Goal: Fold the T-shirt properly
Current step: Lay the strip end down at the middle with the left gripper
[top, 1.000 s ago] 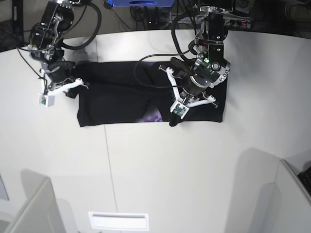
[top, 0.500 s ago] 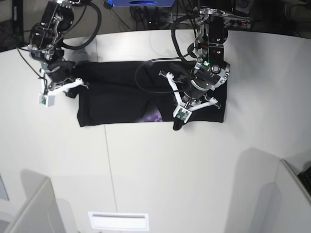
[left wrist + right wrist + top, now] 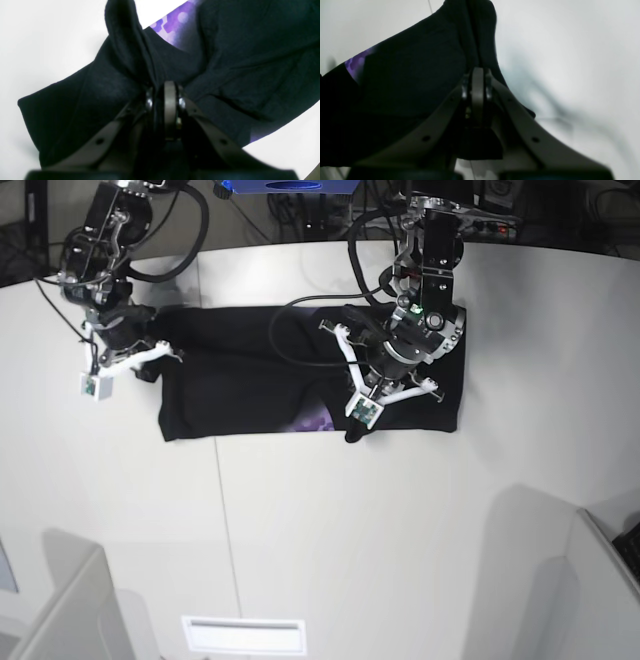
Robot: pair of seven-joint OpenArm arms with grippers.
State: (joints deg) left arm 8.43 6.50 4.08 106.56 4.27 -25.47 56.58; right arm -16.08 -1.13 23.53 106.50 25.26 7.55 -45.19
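Both grippers, left (image 3: pixel 163 93) and right (image 3: pixel 476 75), sit clamped on pinched ridges of the T-shirt (image 3: pixel 250 380), likely holding 2 anchor points for the next fold.

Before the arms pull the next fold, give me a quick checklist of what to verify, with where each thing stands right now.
1. Left gripper shut on T-shirt fabric: ok, a ridge of cloth is pinched.
2. Right gripper shut on cloth: ok.
3. Shirt lying flat between the grips: not ok, wrinkled near the purple print.
4. Number of layers each grip holds: cannot tell.
5. Shirt fully on the table: ok.
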